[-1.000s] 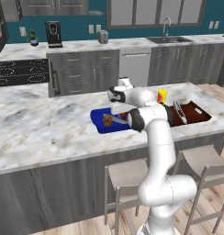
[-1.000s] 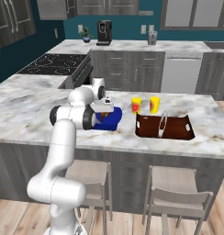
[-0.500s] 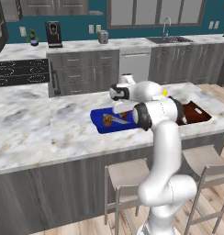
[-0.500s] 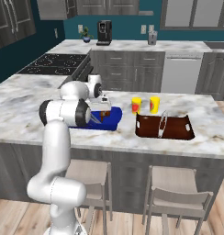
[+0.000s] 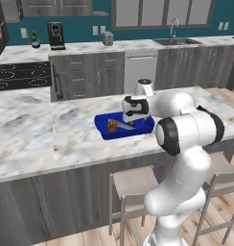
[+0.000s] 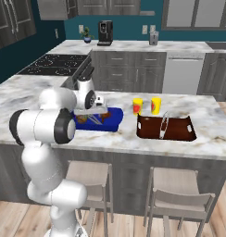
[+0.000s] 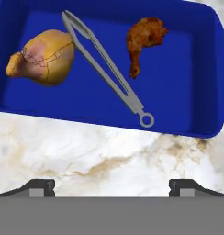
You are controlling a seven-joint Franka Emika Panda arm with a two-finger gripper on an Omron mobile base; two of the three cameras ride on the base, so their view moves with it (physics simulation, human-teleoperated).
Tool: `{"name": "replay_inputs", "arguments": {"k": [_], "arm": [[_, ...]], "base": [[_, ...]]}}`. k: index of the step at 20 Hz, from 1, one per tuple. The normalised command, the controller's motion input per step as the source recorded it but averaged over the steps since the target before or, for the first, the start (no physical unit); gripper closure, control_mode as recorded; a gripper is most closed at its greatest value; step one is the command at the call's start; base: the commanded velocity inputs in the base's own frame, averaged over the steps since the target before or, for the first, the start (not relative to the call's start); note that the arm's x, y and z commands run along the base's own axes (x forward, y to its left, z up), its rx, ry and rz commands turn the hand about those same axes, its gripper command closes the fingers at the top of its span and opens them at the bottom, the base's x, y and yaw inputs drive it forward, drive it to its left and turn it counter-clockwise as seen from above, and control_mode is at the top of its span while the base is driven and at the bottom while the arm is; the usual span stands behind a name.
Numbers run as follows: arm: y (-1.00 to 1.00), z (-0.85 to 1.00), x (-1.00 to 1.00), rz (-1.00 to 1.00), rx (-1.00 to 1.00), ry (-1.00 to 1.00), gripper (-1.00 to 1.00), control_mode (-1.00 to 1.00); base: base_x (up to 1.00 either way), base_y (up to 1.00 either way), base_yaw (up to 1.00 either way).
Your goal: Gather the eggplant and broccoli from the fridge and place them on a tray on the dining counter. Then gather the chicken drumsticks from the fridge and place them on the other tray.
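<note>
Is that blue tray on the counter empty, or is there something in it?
Not empty. The blue rectangular tray holds a pale yellowish drumstick, a browned drumstick, and grey metal tongs lying between them.

Grey tongs (image 7: 107, 69) lying in blue tray — two yellow cups (image 6: 146, 105) on counter

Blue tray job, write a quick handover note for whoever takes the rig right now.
Gripper: open, empty, hanging above the marble counter just beside the blue tray.
Blue tray: holds two chicken drumsticks, a pale one and a browned one, with metal tongs lying between them.
Brown tray: on the same counter; eggplant and broccoli can't be made out in it.
Done: drumsticks look placed.
Left: check the vegetables.
</note>
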Motion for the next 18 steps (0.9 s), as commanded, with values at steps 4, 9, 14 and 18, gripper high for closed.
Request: {"name": "replay_inputs", "arguments": {"k": [4, 9, 14, 18], "arm": [[-0.05, 0.98, -0.45, -0.01, 0.08, -0.10, -1.00, -1.00], [-0.02, 0.99, -0.35, -0.04, 0.09, -0.01, -1.00, -1.00], [-0.01, 0.87, -0.46, -0.06, 0.08, 0.00, -1.00, -1.00], [0.00, 0.55, -0.83, -0.10, 0.04, -0.01, -1.00, -1.00]], "base": [[0.00, 0.00, 0.00], [0.00, 0.00, 0.00], [0.00, 0.00, 0.00], [0.00, 0.00, 0.00]]}}
